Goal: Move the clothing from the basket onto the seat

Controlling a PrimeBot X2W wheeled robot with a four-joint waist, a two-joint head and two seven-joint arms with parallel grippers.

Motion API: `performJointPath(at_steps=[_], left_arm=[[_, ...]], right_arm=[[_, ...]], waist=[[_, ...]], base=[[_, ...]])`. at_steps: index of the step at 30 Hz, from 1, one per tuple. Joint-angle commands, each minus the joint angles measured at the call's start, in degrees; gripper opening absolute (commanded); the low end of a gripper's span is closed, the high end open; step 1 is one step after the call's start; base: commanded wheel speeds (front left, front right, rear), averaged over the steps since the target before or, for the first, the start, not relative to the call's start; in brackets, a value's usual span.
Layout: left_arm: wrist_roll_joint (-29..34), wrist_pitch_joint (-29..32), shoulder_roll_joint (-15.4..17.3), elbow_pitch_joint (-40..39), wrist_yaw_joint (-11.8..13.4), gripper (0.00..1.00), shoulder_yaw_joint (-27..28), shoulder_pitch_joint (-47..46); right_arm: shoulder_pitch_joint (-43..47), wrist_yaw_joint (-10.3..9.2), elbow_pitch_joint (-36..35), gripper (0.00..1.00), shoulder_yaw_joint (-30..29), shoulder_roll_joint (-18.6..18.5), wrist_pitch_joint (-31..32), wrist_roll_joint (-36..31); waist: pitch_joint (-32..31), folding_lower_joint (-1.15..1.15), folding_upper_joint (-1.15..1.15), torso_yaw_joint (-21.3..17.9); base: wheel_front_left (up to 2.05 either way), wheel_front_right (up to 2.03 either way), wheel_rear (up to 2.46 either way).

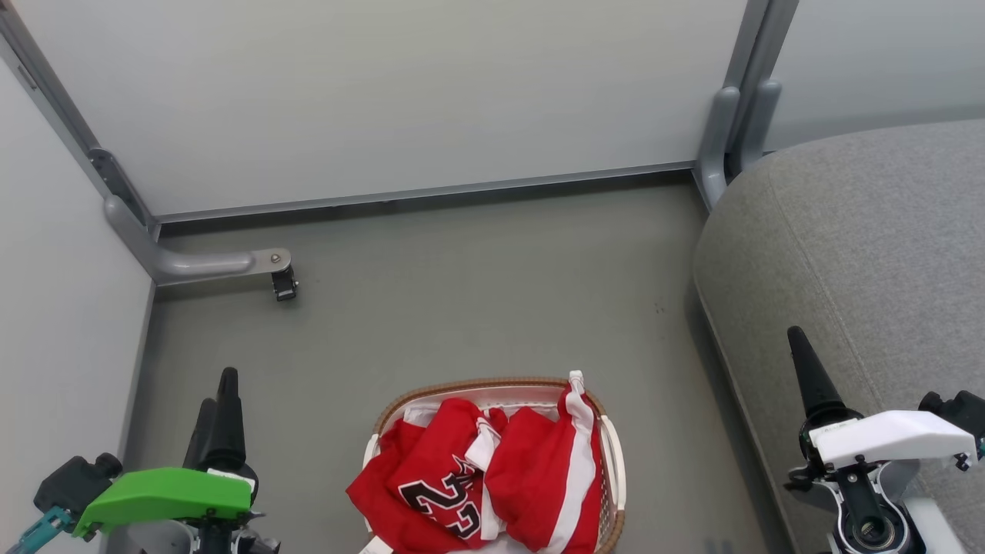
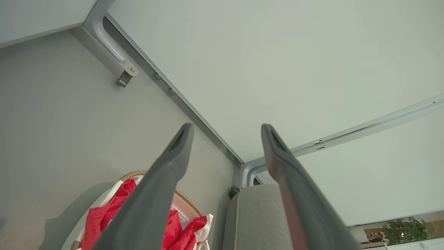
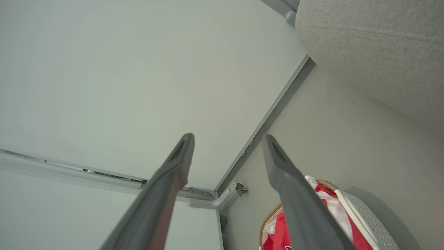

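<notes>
Red clothing [image 1: 492,485] is recorded heaped in the basket [image 1: 477,382] on the floor [image 1: 477,292], low between the left gripper [image 2: 226,126] and right gripper [image 3: 228,137], both spread wide and empty, neither judged clearly nearer, with the seat [image 1: 862,254] on the right arm's side.

You are working in a partitioned test bay: pale panels [image 1: 385,100] in grey metal frames [image 1: 727,131], a castor foot [image 1: 231,264], plain grey floor [image 1: 477,292].

Red clothing [image 1: 492,485] heaped in basket [image 1: 492,385], grey seat [image 1: 854,269] right, floor [image 1: 477,300] around
</notes>
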Motion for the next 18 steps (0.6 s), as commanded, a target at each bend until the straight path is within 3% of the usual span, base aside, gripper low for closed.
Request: performJointPath(at_steps=[1,18], left_arm=[[3.1,-0.6,0.7,-1.0,-0.1,1.0,-0.3,0.2],[20.7,-3.8,1.5,-1.3,0.2,1.0,-1.8,1.1]], right_arm=[[-1.8,0.01,-1.0,1.0,0.4,-0.7,-0.7,-2.2],[-2.5,0.02,0.7,1.0,4.6,-2.4,-3.9,-18.6]], waist=[[0.0,0.0,0.0,0.0],[0.4,0.0,0.0,0.0]], base=[[0.0,0.0,0.0],[0.0,0.0,0.0]])
